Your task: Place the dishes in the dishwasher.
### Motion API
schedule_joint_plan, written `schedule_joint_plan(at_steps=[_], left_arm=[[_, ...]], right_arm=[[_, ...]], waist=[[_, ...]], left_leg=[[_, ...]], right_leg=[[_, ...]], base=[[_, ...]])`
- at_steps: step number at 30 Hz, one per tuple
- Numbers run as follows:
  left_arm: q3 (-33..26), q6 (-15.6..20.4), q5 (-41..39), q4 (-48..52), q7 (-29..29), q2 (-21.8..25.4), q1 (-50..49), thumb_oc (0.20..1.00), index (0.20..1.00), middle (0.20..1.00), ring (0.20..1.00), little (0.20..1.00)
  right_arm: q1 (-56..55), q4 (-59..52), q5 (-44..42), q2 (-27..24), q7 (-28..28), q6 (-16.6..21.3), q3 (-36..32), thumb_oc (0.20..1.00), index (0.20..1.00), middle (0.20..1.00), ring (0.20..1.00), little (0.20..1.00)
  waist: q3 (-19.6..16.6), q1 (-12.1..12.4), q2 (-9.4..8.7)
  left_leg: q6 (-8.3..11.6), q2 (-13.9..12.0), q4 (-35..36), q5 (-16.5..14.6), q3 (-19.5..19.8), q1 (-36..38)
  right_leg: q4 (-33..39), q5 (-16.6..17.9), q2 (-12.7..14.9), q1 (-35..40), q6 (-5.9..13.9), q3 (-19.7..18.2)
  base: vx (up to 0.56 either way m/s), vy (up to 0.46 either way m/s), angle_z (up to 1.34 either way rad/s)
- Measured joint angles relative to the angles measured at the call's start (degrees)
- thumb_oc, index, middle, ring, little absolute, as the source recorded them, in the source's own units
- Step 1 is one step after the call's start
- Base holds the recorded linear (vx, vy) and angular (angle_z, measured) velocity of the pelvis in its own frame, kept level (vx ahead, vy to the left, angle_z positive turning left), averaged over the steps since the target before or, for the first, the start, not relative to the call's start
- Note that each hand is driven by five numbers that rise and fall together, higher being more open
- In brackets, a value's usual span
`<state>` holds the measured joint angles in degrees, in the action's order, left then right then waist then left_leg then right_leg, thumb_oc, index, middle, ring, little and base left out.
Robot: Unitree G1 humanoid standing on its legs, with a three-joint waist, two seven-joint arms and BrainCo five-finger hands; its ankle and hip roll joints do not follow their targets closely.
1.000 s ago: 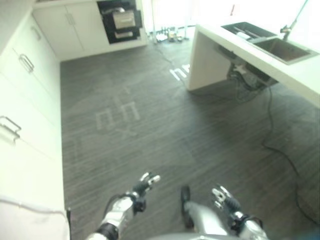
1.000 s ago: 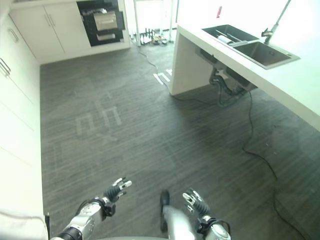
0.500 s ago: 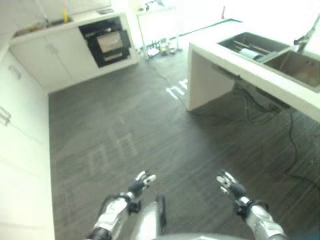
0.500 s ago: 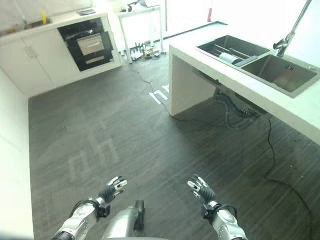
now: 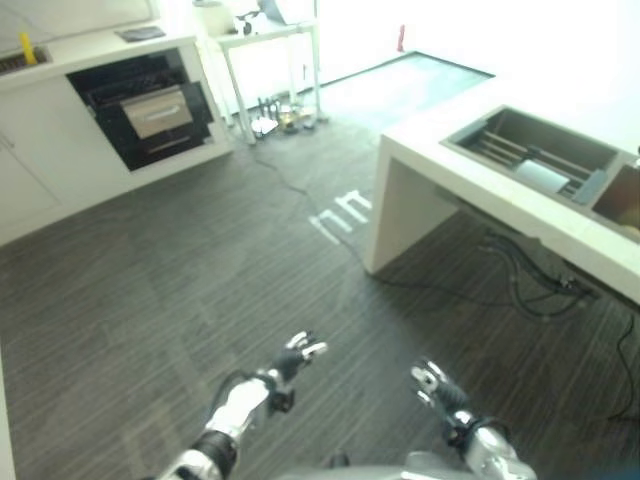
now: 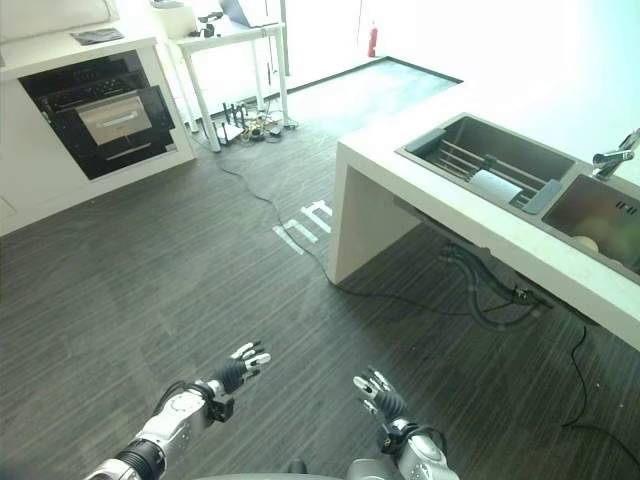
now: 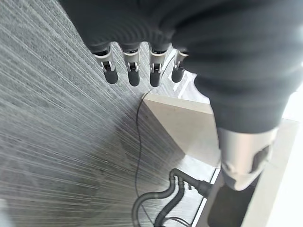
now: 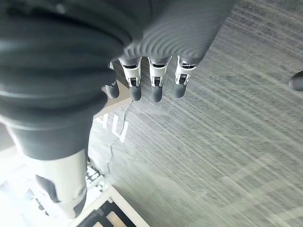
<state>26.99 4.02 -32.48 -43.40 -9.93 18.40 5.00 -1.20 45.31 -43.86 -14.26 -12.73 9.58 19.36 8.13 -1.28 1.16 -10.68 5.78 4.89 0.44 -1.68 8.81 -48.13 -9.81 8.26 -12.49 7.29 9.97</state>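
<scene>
A black built-in dishwasher (image 6: 105, 115) stands in the white cabinets at the far left, its front panel showing. On the right, a white counter (image 6: 440, 200) holds a recessed rack with a white cylindrical item (image 6: 497, 185) lying in it, beside a sink basin (image 6: 600, 215). Both hands hang low over the dark floor, far from both. My left hand (image 6: 240, 366) is open, its fingers (image 7: 132, 71) straight and holding nothing. My right hand (image 6: 375, 392) is open too, its fingers (image 8: 154, 80) straight and holding nothing.
A small white table (image 6: 235, 30) with clutter beneath it stands at the far wall. Black hoses and cables (image 6: 480, 290) trail on the floor under the counter. White markings (image 6: 305, 225) lie on the floor near the counter's corner.
The camera has swung to the right: the cabinets slid out on the left, and the counter and sink came closer. Both hands stay low and open.
</scene>
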Motion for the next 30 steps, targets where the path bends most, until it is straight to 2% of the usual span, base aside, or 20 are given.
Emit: schedule_joint_plan(at_steps=[2, 3, 4, 6, 8, 11, 12, 13, 16, 17, 18, 19, 20, 22, 23, 24, 25, 27, 28, 30], left_arm=[[-0.13, -0.28, -0.01, 1.71, -0.05, 1.50, -0.28, 1.000, 1.000, 1.000, 1.000, 1.000], [-0.39, -0.26, -0.03, 1.91, 0.01, 2.01, -0.13, 1.000, 1.000, 1.000, 1.000, 1.000], [-0.56, -0.29, -0.04, 1.83, 0.11, 2.23, -0.08, 1.000, 1.000, 1.000, 1.000, 1.000], [-0.58, -0.50, -0.03, 0.34, 0.36, 1.88, -0.39, 1.000, 1.000, 1.000, 1.000, 1.000], [-0.62, -0.40, 0.03, 0.74, 0.49, 1.24, -2.09, 1.000, 1.000, 1.000, 1.000, 1.000], [-2.05, -0.30, 0.11, 2.87, 0.91, 0.22, -5.78, 1.000, 1.000, 1.000, 1.000, 1.000], [-2.83, -0.29, -0.02, 2.63, 1.18, 0.41, -6.33, 1.000, 1.000, 1.000, 1.000, 1.000], [-3.72, -0.16, -0.10, 2.46, 1.57, 0.30, -6.74, 1.000, 1.000, 1.000, 1.000, 1.000], [-5.70, 0.74, -0.14, 2.27, 3.12, -1.10, -7.29, 1.000, 1.000, 1.000, 1.000, 1.000], [-5.91, 1.38, -0.23, 2.10, 3.36, -1.38, -6.43, 1.000, 1.000, 1.000, 1.000, 1.000], [-7.40, 2.06, -0.69, 1.06, 3.73, -2.41, -5.51, 1.000, 1.000, 1.000, 1.000, 1.000], [-7.85, 2.49, -1.45, 0.55, 4.08, -2.66, -5.26, 1.000, 1.000, 1.000, 1.000, 1.000], [-8.00, 2.59, -2.44, 0.51, 4.17, -2.89, -5.56, 1.000, 1.000, 1.000, 1.000, 1.000], [-8.67, 2.59, -2.46, 0.61, 4.18, -3.08, -4.82, 1.000, 1.000, 1.000, 1.000, 1.000], [-9.11, 2.65, -2.49, 0.63, 4.22, -2.92, -4.95, 1.000, 1.000, 1.000, 1.000, 1.000], [-9.14, 2.99, -2.60, 0.65, 4.31, -2.75, -5.32, 1.000, 1.000, 1.000, 1.000, 1.000], [-9.15, 3.09, -2.65, 0.65, 4.34, -2.62, -6.49, 1.000, 1.000, 1.000, 1.000, 1.000], [-9.18, 3.30, -2.99, 0.55, 4.32, -2.18, -8.33, 1.000, 1.000, 1.000, 1.000, 1.000], [-9.28, 3.42, -4.18, 0.51, 4.35, -1.94, -8.68, 1.000, 1.000, 1.000, 1.000, 1.000], [-9.17, 3.43, -4.73, 0.58, 4.36, -2.13, -9.50, 1.000, 1.000, 1.000, 1.000, 1.000]], right_arm=[[-1.60, -0.94, -0.04, -1.05, 0.07, -0.08, 0.00, 1.000, 1.000, 1.000, 1.000, 1.000], [-2.13, -0.65, -0.07, -1.91, -0.05, -0.14, 0.20, 1.000, 1.000, 1.000, 1.000, 1.000], [-2.05, -0.62, -0.07, -2.09, -0.08, -0.15, 0.19, 1.000, 1.000, 1.000, 1.000, 1.000], [-1.50, -0.14, -0.05, -1.33, -0.79, -0.22, -0.10, 1.000, 1.000, 1.000, 1.000, 1.000], [-1.41, -0.34, 0.04, -0.10, -0.80, -0.42, -0.15, 1.000, 1.000, 1.000, 1.000, 1.000], [-0.75, -1.10, 0.03, 1.00, -0.92, -0.64, 0.29, 1.000, 1.000, 1.000, 1.000, 1.000], [0.01, -0.83, 0.03, 0.96, -0.87, -0.69, 0.46, 1.000, 1.000, 1.000, 1.000, 1.000], [0.65, -0.78, 0.02, 0.56, -0.78, -0.78, 0.45, 1.000, 1.000, 1.000, 1.000, 1.000], [2.61, -0.81, 0.09, -1.83, -0.71, -1.46, 0.59, 1.000, 1.000, 1.000, 1.000, 1.000], [2.63, -0.40, 0.04, -2.50, -0.83, -1.47, 0.76, 1.000, 1.000, 1.000, 1.000, 1.000], [3.15, 1.39, 0.01, -2.41, -0.93, -1.66, 0.98, 1.000, 1.000, 1.000, 1.000, 1.000], [2.96, 1.57, 0.05, -2.44, -0.94, -1.90, 1.51, 1.000, 1.000, 1.000, 1.000, 1.000], [2.70, 1.39, 0.14, -2.56, -1.33, -2.37, 1.92, 1.000, 1.000, 1.000, 1.000, 1.000], [1.36, 1.46, 0.17, -2.66, -1.30, -2.93, 1.58, 1.000, 1.000, 1.000, 1.000, 1.000], [0.95, 1.62, 0.24, -2.49, -1.36, -2.98, 1.43, 1.000, 1.000, 1.000, 1.000, 1.000], [1.56, 2.06, 0.58, -2.92, -1.60, -3.11, 1.43, 1.000, 1.000, 1.000, 1.000, 1.000], [2.90, 3.50, 0.78, -3.08, -2.03, -3.34, 1.49, 1.000, 1.000, 1.000, 1.000, 1.000], [3.49, 5.18, 2.77, -3.42, -2.13, -3.82, 1.67, 1.000, 1.000, 1.000, 1.000, 1.000], [4.02, 7.66, 2.89, -3.40, -2.36, -3.76, 2.30, 1.000, 1.000, 1.000, 1.000, 1.000], [4.02, 11.08, 2.96, -3.63, -2.54, -3.66, 2.37, 1.000, 1.000, 1.000, 1.000, 1.000]], waist=[[0.83, -0.60, -0.56], [0.97, -0.97, -1.34], [1.13, -0.89, -2.00], [1.51, -1.08, -3.84], [1.51, -1.22, -3.39], [1.21, 0.26, -1.13], [0.77, 0.26, -2.01], [0.68, 0.30, -2.24], [0.68, 0.22, -1.68], [0.22, -0.07, -2.49], [-0.23, 0.31, -3.78], [-0.50, 0.54, -4.58], [-0.59, 0.07, -5.08], [-0.44, -0.01, -5.70], [-0.30, 0.15, -5.91], [0.08, 0.87, -5.62], [0.47, 2.04, -4.30], [0.36, 1.88, -2.14], [0.56, 2.93, -2.09], [0.95, 3.85, -2.81]], left_leg=[[3.61, -0.40, -0.01, -1.62, -0.68, 1.50], [4.82, -0.02, 0.01, -2.39, -1.09, 1.77], [5.06, 0.52, 0.00, -2.58, -1.79, 1.97], [5.53, 2.17, -0.03, -4.72, -2.71, 3.49], [6.60, 1.18, -0.06, -5.74, -3.51, 5.48], [9.22, -3.87, -1.28, -7.36, -7.24, 7.49], [10.26, -4.73, -3.16, -7.98, -7.02, 7.39], [11.52, -5.28, -5.62, -8.76, -7.33, 7.37], [13.11, -8.86, -23.67, -7.91, -7.24, 3.62], [14.25, -9.58, -32.48, -5.17, -5.92, -0.04], [15.10, -10.11, -41.36, 1.18, -3.92, -5.16], [14.09, -10.17, -47.62, 5.41, -3.45, -8.84], [13.07, -10.14, -53.41, 1.52, -2.15, -13.10], [11.77, -9.77, -62.83, 1.05, -2.68, -24.90], [10.51, -7.58, -61.87, -0.49, -1.56, -28.99], [9.95, -3.97, -53.45, -2.14, 1.50, -30.03], [9.91, -2.95, -42.55, -2.36, 3.08, -29.50], [11.61, -2.72, -16.02, -0.01, 4.47, -26.41], [12.18, -2.50, -4.62, 3.56, 9.15, -25.53], [10.96, -2.54, -3.72, 5.32, 9.44, -25.59]], right_leg=[[16.88, 0.22, -2.86, -2.32, -0.11, 0.41], [28.56, 2.82, -2.40, -2.53, -0.73, 2.00], [32.07, 4.72, -1.46, -3.42, -1.12, 2.21], [45.43, 13.69, 3.42, -3.48, 0.86, 2.02], [43.89, 15.53, 5.60, -2.29, 1.18, 3.32], [38.18, 14.97, 2.75, 3.94, 0.46, 9.94], [39.00, 13.92, 1.02, 6.38, -0.87, 9.33], [40.71, 11.73, -0.28, 8.21, -4.34, 8.83], [41.47, 9.04, -4.13, 13.01, -8.43, 5.57], [42.53, 7.90, -5.63, 14.27, -9.91, 4.68], [42.57, 6.78, -6.36, 14.49, -11.62, 4.07], [43.44, 6.59, -6.50, 15.39, -12.07, 2.70], [44.69, 5.70, -7.36, 17.25, -13.34, 1.38], [44.95, 4.53, -7.96, 19.41, -15.08, -0.01], [46.18, 4.21, -8.17, 21.07, -14.83, -1.33], [47.07, 3.59, -8.01, 22.29, -14.02, -3.84], [47.77, 3.59, -8.98, 23.49, -13.77, -6.38], [51.14, 3.38, -10.79, 27.28, -13.12, -8.20], [52.62, 3.22, -11.15, 28.94, -12.81, -10.16], [52.60, 2.60, -10.62, 30.37, -11.75, -10.97]], base=[[0.17, -0.132, -0.21], [0.22, -0.198, -0.11], [0.21, -0.198, -0.23], [0.25, -0.274, -0.39], [0.27, -0.358, -0.23], [0.29, -0.397, -0.22], [0.30, -0.404, -0.35], [0.28, -0.392, -0.55], [0.23, -0.423, -0.90], [0.27, -0.470, -0.81], [0.24, -0.376, -0.79], [0.23, -0.317, -0.81], [0.21, -0.245, -0.66], [0.24, -0.048, -0.45], [0.29, 0.097, -0.61], [0.21, 0.097, -1.08], [0.27, 0.151, -1.30], [0.21, 0.123, -0.99], [0.11, 0.127, -0.86], [0.11, 0.208, -0.88]])
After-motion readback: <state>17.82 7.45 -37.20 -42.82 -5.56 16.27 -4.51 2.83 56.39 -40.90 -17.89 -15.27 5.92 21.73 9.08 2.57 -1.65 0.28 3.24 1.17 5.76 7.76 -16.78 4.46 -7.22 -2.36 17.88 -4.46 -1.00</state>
